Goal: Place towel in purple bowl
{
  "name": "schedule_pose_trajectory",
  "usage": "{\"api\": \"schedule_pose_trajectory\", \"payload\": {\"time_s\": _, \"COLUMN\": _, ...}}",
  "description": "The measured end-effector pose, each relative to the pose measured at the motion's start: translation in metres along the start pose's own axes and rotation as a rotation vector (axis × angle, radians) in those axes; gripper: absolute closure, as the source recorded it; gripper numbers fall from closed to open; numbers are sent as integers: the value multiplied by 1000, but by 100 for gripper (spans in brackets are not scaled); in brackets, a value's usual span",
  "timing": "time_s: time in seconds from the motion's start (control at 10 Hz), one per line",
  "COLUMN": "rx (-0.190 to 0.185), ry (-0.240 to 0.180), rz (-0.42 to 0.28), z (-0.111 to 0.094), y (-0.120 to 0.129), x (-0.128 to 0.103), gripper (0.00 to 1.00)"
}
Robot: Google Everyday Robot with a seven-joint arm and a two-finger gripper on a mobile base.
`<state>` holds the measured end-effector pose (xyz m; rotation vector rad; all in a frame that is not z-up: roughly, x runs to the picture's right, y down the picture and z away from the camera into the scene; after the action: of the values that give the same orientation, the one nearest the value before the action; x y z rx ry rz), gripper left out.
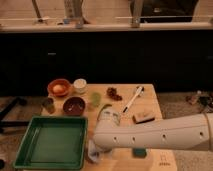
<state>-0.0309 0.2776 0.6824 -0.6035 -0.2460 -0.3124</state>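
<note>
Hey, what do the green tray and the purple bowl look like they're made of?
Green tray: likely plastic, smooth with a soft sheen and a moulded rim. Purple bowl: plastic or glazed ceramic, with a glossy rim; can't tell which. The hand sits low by the towel at the front edge of the table, shut.

One white arm (160, 135) ends in one gripper (97, 155), its jaws closed, low at the near edge of the one wooden table (152, 104). One towel (92, 148) lies right at the jaws and one green tray (50, 120) sits just beside them. Beyond the jaws stand two bowls, one purple bowl (74, 105) nearer and one orange bowl (59, 87) farther off, with one white cup (80, 85) and one small dark cup (48, 104). Well apart from the jaws, past the arm, lie one white-handled utensil (133, 99) and one tan-topped block (144, 117).
</note>
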Motion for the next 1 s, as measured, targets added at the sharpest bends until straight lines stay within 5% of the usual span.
{"api": "schedule_pose_trajectory", "payload": {"time_s": 1.0, "rx": 91, "ry": -24, "rz": -108, "z": -31, "y": -96, "x": -61, "gripper": 100}}
